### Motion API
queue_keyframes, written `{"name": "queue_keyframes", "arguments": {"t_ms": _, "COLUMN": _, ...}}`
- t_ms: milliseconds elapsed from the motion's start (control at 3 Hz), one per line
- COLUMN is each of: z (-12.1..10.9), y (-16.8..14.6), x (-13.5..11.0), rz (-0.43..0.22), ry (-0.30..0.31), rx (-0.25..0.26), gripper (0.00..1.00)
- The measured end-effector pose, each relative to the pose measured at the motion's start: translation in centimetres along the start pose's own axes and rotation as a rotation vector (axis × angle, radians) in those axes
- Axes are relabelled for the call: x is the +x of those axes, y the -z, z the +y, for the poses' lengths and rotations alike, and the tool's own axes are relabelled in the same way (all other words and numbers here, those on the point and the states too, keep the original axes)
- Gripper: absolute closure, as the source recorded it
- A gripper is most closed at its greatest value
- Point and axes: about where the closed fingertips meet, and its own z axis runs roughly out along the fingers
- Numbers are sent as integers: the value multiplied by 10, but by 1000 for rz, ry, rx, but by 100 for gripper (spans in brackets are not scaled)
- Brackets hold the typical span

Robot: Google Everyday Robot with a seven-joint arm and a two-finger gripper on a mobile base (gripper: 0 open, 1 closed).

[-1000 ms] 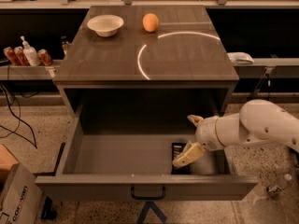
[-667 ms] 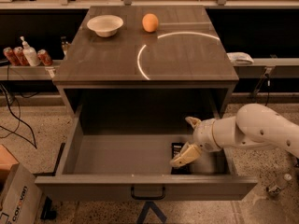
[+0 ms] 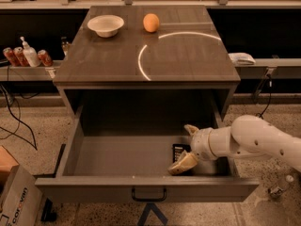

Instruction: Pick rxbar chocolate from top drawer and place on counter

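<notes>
The top drawer [image 3: 117, 157] is pulled fully out, with its flat front panel and small dark handle [image 3: 148, 194] nearest the camera. The rxbar chocolate [image 3: 179, 150], a black wrapper, lies flat on the drawer floor at the right and is partly hidden by my gripper. My gripper [image 3: 186, 146] reaches into the drawer from the right on the white arm [image 3: 254, 138]. It is open, with one fingertip [image 3: 190, 128] behind the bar and the other [image 3: 182, 164] in front of it. The counter [image 3: 188, 55] above shows a bright curved reflection.
A white bowl [image 3: 106, 25] and an orange fruit [image 3: 151, 22] sit at the back of the counter. A pale shelf [image 3: 19, 70] on the left holds cans and a bottle. A cardboard box [image 3: 14, 199] stands on the floor at lower left.
The arm has moved a little left and lower into the drawer, bringing the gripper's fingers closer around the black bar. The bar has not moved.
</notes>
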Motion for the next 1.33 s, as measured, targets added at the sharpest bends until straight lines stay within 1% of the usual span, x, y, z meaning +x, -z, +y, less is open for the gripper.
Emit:
{"name": "queue_keyframes", "arguments": {"t_ms": 667, "z": 1, "y": -1, "x": 27, "rz": 79, "ry": -11, "rx": 45, "gripper": 0}}
{"name": "queue_keyframes", "arguments": {"t_ms": 1000, "z": 0, "y": 0, "x": 34, "rz": 111, "ry": -13, "rx": 62, "gripper": 19}}
{"name": "queue_keyframes", "arguments": {"t_ms": 1333, "z": 0, "y": 0, "x": 36, "rz": 132, "ry": -12, "rx": 69, "gripper": 43}}
